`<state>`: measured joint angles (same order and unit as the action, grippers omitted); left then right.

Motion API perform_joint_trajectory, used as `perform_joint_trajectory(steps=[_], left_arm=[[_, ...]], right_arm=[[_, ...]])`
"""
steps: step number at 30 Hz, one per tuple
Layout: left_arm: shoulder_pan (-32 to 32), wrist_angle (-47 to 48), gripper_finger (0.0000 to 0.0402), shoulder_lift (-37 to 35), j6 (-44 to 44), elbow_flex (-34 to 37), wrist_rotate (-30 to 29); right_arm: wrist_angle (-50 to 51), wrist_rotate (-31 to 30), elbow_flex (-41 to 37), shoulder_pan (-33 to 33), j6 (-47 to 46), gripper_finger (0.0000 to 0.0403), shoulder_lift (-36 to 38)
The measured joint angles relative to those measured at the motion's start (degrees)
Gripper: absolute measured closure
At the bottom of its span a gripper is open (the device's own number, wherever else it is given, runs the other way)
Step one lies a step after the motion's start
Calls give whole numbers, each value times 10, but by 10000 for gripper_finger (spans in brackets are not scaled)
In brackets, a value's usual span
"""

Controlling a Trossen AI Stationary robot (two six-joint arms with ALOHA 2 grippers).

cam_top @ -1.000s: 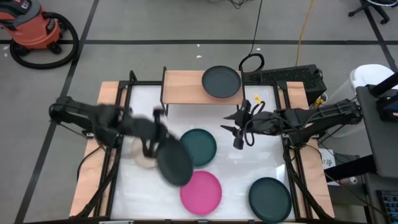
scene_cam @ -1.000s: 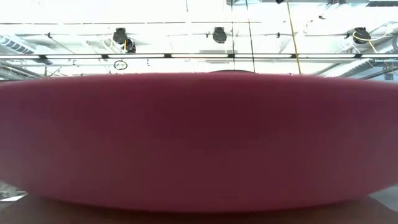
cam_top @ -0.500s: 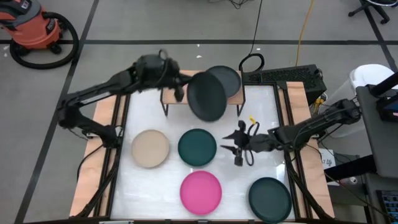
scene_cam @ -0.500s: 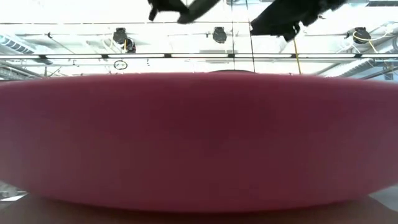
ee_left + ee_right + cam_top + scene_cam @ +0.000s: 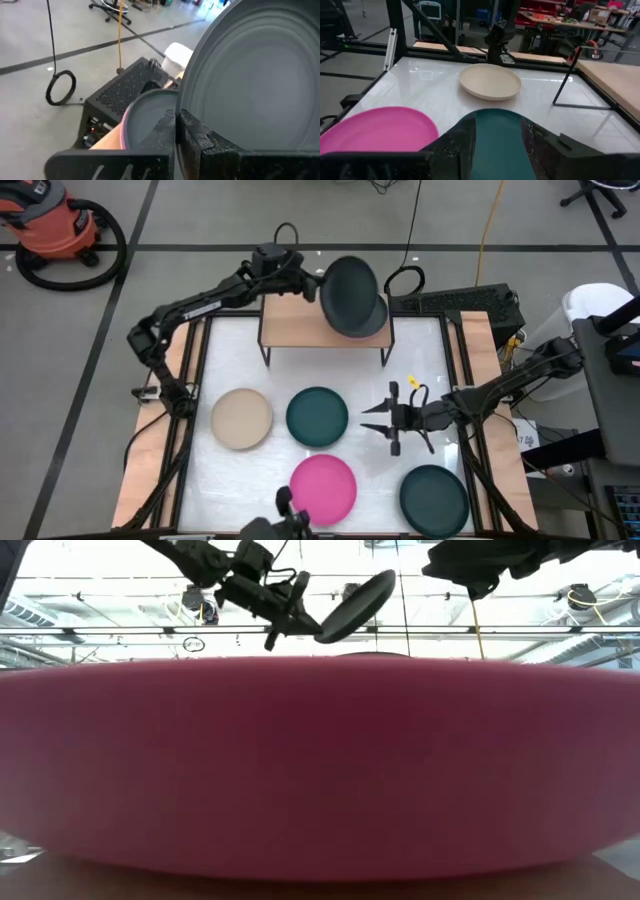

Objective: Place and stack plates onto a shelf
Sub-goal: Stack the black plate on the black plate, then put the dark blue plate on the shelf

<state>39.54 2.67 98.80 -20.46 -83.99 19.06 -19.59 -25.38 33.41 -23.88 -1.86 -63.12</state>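
My left gripper (image 5: 303, 280) is shut on a charcoal plate (image 5: 350, 292), held tilted in the air over the right half of the wooden shelf (image 5: 290, 322). Another dark plate (image 5: 150, 107) lies on the shelf beneath it. In the low view the left gripper (image 5: 297, 625) and its plate (image 5: 355, 602) show high up. My right gripper (image 5: 380, 423) hovers open over the table, just right of a teal plate (image 5: 317, 416); that teal plate (image 5: 497, 147) shows between its fingers. Beige (image 5: 241, 418), hot pink (image 5: 323, 488) and a second teal plate (image 5: 433, 498) rest flat on the table. My left gripper pinches the charcoal plate's rim (image 5: 181, 102) at the plate's left edge, one finger (image 5: 195, 135) on the inner face and the other on the underside. It comes from the table's left, roughly level. The plate is lifted clear and tilted, its free side higher.
The shelf stands at the table's far edge on thin black legs (image 5: 565, 80). The hot pink plate (image 5: 320, 770) fills the low view. A black case (image 5: 455, 302) and a coiled cable (image 5: 404, 279) lie beyond the far edge. Bare table surface (image 5: 420, 360) lies right of the shelf.
My left gripper has carried the charcoal plate from over the beige plate, toward the far edge, to above the shelf's right half, uncovering the beige plate. The plate has stayed tilted in the hold. My right gripper has moved toward the near edge.
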Motion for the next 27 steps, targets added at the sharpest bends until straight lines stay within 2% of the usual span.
perform_joint_trajectory(steps=[3, 14, 20, 24, 27], left_arm=[[5, -11, 389, 18, -16, 0, 0], [1, -13, 321, 32, 26, 0, 9], [-12, -15, 254, 31, 49, 0, 39], [-19, -13, 215, 0, 78, 0, 65], [-22, 27, 214, -45, 125, 0, 64]], right_arm=[[1, 0, 0, 0, 14, 264, 9], [3, 0, 0, 0, 45, 264, 35], [10, 0, 0, 0, 45, 264, 35], [17, 0, 0, 0, 38, 264, 35], [18, 0, 0, 0, 36, 264, 35]])
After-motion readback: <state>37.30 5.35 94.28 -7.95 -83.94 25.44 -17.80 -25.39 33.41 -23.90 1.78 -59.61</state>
